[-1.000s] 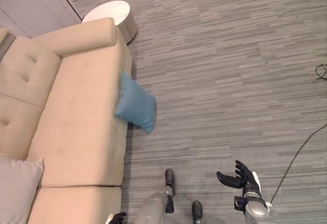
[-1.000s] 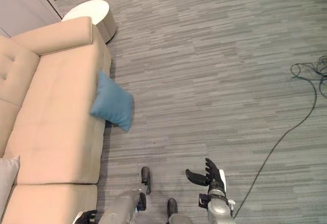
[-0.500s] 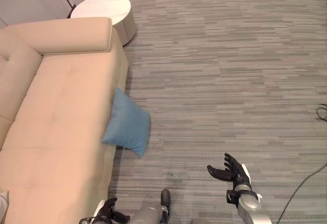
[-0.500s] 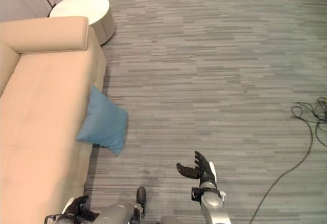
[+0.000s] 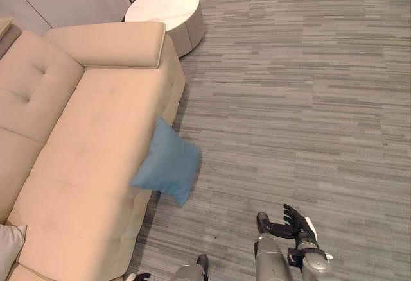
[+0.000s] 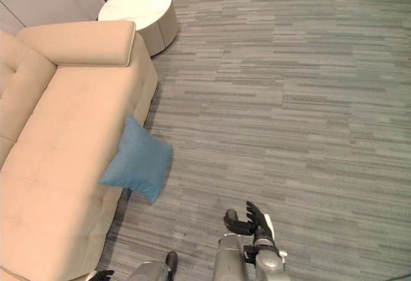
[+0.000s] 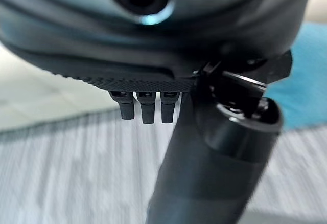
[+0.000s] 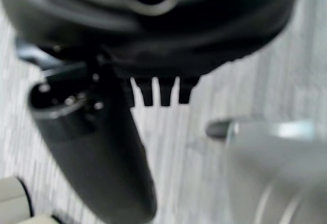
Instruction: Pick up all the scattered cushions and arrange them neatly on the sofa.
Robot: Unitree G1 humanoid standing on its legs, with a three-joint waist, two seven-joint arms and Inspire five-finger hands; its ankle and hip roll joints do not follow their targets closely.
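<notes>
Beige sofa (image 5: 83, 159), one blue cushion (image 5: 168, 169) leaning against it.

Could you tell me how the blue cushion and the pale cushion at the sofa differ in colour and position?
The blue cushion stands tilted on the floor, leaning against the sofa's front; the pale cushion lies fully on the seat at its near end. The blue one is in full view; the pale one is cut off by the picture's edge. Both touch the sofa, and neither hand holds them.

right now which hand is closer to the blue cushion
Left. The left hand sits low beside the sofa, just below the blue cushion. The right hand is open, farther off over the floor to the cushion's right.
</notes>
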